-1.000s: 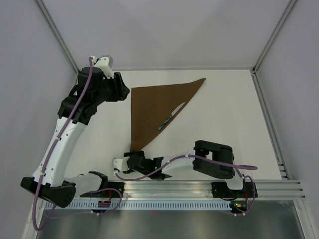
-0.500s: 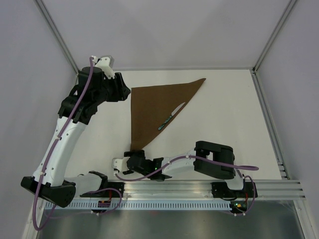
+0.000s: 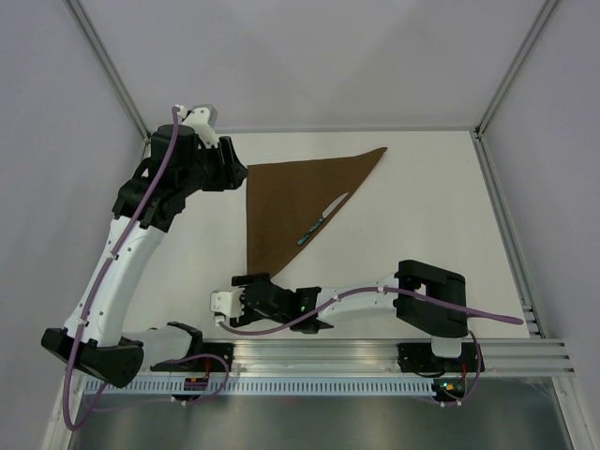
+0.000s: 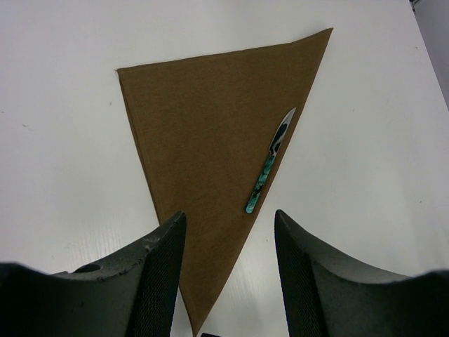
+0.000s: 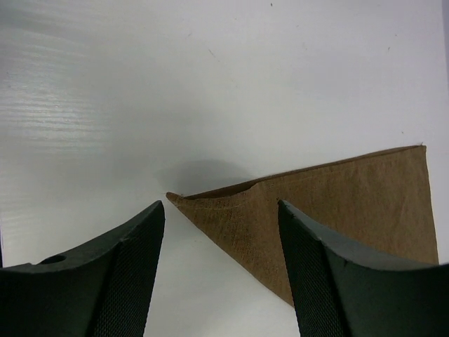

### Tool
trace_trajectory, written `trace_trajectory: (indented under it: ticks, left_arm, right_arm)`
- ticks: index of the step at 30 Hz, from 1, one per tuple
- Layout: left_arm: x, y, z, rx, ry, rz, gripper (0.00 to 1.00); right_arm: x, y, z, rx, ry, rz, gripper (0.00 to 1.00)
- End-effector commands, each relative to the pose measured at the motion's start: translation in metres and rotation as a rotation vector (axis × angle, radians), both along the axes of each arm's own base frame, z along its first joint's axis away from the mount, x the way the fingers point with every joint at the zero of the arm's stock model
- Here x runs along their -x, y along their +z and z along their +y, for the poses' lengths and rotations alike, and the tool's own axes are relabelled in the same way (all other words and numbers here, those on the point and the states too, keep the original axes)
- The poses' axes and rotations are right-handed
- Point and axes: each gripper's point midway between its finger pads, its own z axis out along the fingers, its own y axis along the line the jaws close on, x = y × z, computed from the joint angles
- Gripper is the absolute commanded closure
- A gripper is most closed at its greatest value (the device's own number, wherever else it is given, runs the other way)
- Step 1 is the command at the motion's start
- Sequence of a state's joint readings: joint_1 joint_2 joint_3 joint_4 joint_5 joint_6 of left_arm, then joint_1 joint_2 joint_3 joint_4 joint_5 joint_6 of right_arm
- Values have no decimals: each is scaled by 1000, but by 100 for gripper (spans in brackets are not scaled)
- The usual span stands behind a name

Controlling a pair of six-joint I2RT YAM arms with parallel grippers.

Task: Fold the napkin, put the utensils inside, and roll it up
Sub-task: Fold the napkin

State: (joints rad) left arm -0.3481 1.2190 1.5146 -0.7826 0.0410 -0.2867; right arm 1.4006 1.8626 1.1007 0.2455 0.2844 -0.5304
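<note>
Your top view looks down from behind the arm bases over the whole tabletop (image 3: 422,216). Your left wrist view looks down on the entire napkin (image 4: 203,133) from high up. Your right wrist view sits low, close to its near tip.

**Folded napkin between the two arms**

The napkin (image 3: 286,202) lies flat on the white table (image 3: 422,206) as a brown triangle, narrow tip toward the arm bases. The utensils (image 3: 322,219), one knife-like piece, rest along its slanted right edge. The left gripper (image 3: 232,174) is just beside the far-left corner; the right gripper (image 3: 247,281) is at the near tip.
</note>
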Motion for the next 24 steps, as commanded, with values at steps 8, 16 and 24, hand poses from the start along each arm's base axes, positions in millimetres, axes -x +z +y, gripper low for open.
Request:
trace_trajectory:
  ticks: [8, 16, 24]
  left_arm:
    - [3, -4, -6, 33, -16, 37, 41]
    - [3, -6, -5, 24, -18, 40, 41]
    - [3, -8, -6, 20, -23, 43, 41]
  right_arm:
    - [-11, -42, 4, 74, -19, 10, 25]
    - [-17, -61, 2, 102, -42, 17, 26]
    - [-28, -67, 0, 114, -66, 28, 47]
